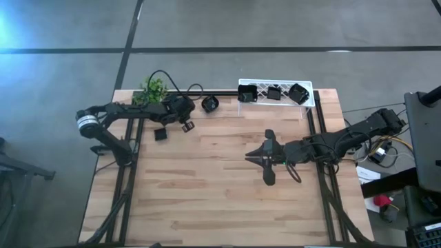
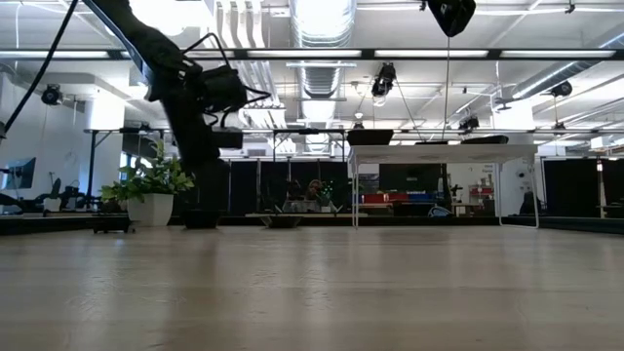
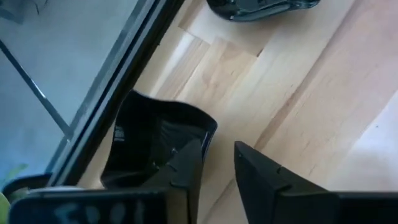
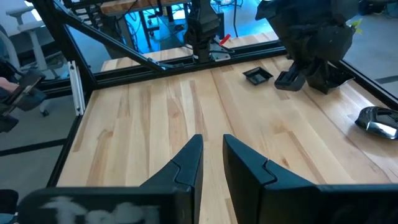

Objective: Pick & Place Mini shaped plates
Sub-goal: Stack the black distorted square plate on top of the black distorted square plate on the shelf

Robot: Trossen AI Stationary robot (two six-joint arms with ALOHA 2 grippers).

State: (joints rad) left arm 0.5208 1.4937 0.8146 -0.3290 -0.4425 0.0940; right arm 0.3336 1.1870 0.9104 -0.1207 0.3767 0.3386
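My left gripper (image 3: 219, 149) stands open at the table's far left (image 1: 187, 125), slanting down. A small black angular plate (image 3: 155, 143) sits on the wood just outside one of its fingers, beside the table's frame rail. Two more mini plates lie loose: a square one (image 1: 160, 133) (image 4: 257, 75) and a rounded one (image 1: 210, 104) (image 4: 378, 121). Three plates rest in the white rack (image 1: 275, 93) at the far edge. My right gripper (image 4: 212, 142) hovers over the table's middle right (image 1: 251, 158), its fingers slightly apart with nothing between them. My left gripper has one finger (image 3: 189, 163) in front of the angular plate's rim (image 3: 205, 127). The finger covers that spot, so I cannot tell whether it touches the plate. The plate sits on the table, outside the gap between the fingers.
A small green plant (image 1: 153, 88) and a black cable (image 1: 176, 83) lie at the far left corner behind my left arm. Black frame rails (image 1: 131, 172) run along both sides of the table. Bare wood stretches across the middle and near part (image 1: 207, 200).
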